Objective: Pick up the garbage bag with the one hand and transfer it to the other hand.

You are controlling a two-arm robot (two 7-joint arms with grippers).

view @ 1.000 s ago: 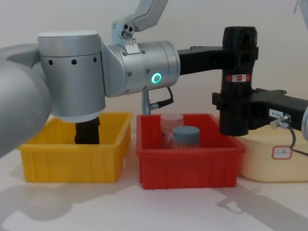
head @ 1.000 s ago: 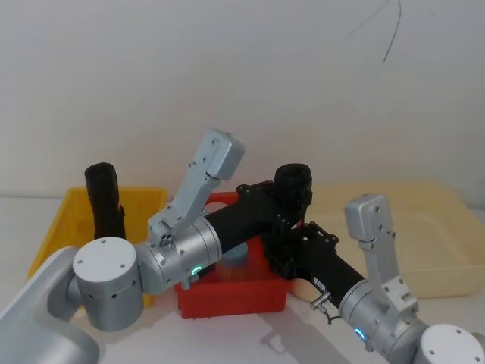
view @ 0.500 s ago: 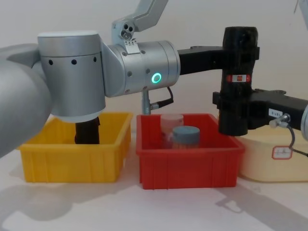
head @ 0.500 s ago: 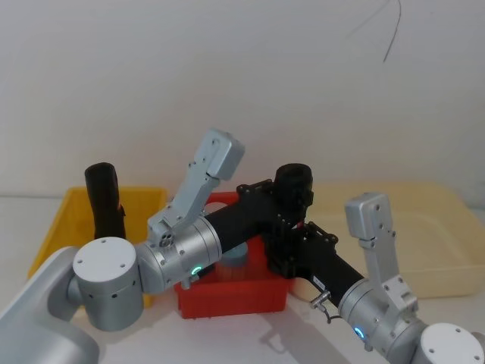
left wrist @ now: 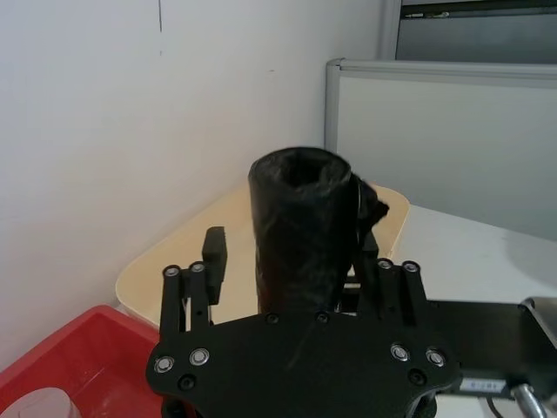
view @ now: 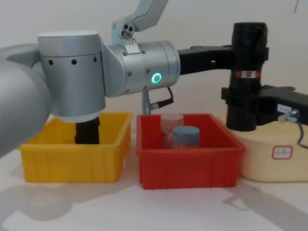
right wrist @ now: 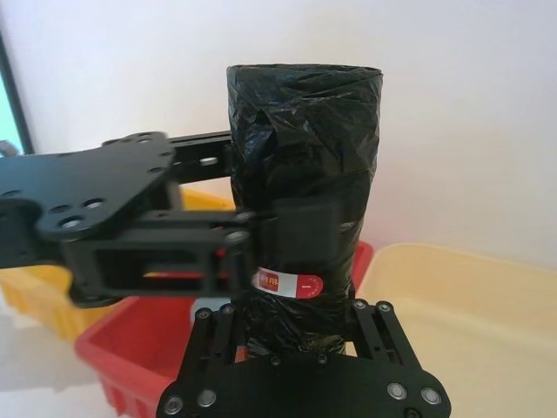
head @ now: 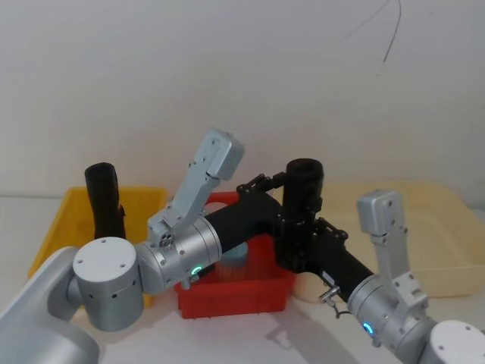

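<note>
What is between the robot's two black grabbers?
The garbage bag, an upright black roll. In the chest view the right gripper is shut on its lower part, and the left gripper stands open around it higher up.

plain white wall (head: 227, 68), pale tabletop (view: 144, 211)

Crinkled glossy plastic garbage bag (right wrist: 305, 148)

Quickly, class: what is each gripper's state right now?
Left gripper: open, straddling the garbage bag.
Right gripper: shut on the garbage bag.
</note>
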